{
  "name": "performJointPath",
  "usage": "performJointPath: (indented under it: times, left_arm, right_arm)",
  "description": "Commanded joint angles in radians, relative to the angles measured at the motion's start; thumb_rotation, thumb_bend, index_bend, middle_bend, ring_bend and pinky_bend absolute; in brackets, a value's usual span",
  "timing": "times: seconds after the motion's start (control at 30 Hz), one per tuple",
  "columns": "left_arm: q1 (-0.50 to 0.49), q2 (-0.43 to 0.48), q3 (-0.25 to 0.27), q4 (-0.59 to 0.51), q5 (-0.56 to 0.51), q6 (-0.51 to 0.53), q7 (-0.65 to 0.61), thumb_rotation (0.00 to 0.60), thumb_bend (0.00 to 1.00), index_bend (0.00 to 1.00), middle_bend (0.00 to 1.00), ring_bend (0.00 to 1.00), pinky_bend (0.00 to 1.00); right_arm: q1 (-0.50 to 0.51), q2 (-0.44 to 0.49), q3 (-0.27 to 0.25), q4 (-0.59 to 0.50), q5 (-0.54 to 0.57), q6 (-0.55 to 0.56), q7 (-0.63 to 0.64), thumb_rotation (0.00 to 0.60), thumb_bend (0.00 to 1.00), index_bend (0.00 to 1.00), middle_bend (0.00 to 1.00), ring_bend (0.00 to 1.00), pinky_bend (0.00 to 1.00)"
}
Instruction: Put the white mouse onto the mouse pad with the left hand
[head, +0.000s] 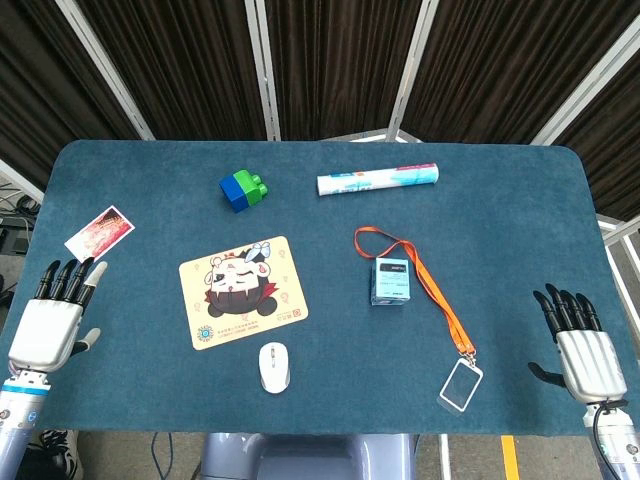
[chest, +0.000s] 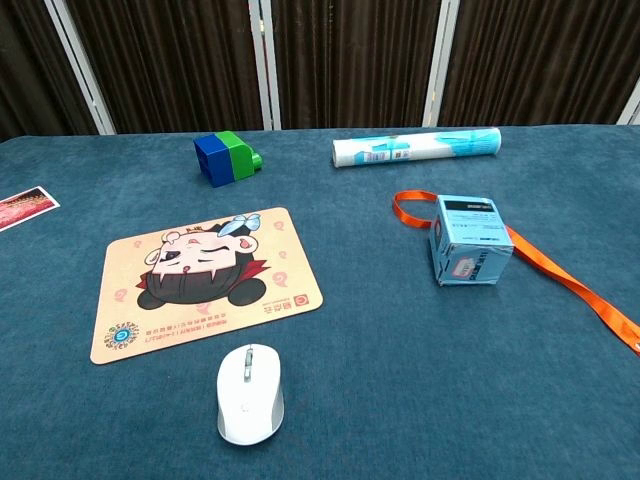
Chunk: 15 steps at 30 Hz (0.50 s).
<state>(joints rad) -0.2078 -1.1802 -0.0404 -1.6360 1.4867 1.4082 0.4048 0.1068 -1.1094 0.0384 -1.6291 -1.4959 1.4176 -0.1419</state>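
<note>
The white mouse (head: 273, 367) (chest: 250, 393) lies on the blue table near its front edge, just off the lower right corner of the mouse pad (head: 242, 291) (chest: 203, 282). The pad is cream-coloured with a cartoon face and nothing rests on it. My left hand (head: 52, 317) sits at the table's left edge, fingers apart and empty, well left of the pad and mouse. At the right edge my right hand (head: 582, 343) is likewise spread and empty. Neither hand shows in the chest view.
A blue and green block (head: 244, 189) (chest: 227, 158) and a light tube (head: 378, 180) (chest: 415, 148) lie at the back. A light-blue box (head: 392, 281) (chest: 470, 242) sits on an orange lanyard (head: 437, 290) with a badge holder (head: 461, 385). A photo card (head: 99, 232) lies far left.
</note>
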Motion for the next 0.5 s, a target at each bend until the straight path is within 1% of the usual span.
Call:
performJointPath:
  times: [0.03, 0.5]
  left_arm:
    - [0.000, 0.000, 0.000, 0.000, -0.001, 0.000, 0.000, 0.600, 0.20, 0.00, 0.00, 0.00, 0.00]
    - [-0.002, -0.002, -0.003, 0.003, -0.004, -0.002, 0.007, 0.600, 0.20, 0.00, 0.00, 0.00, 0.00]
  right_arm:
    - [0.000, 0.000, 0.000, 0.000, 0.000, 0.000, 0.000, 0.600, 0.09, 0.00, 0.00, 0.00, 0.00]
    - [0.002, -0.001, 0.001, -0.002, 0.003, -0.004, -0.003, 0.600, 0.09, 0.00, 0.00, 0.00, 0.00]
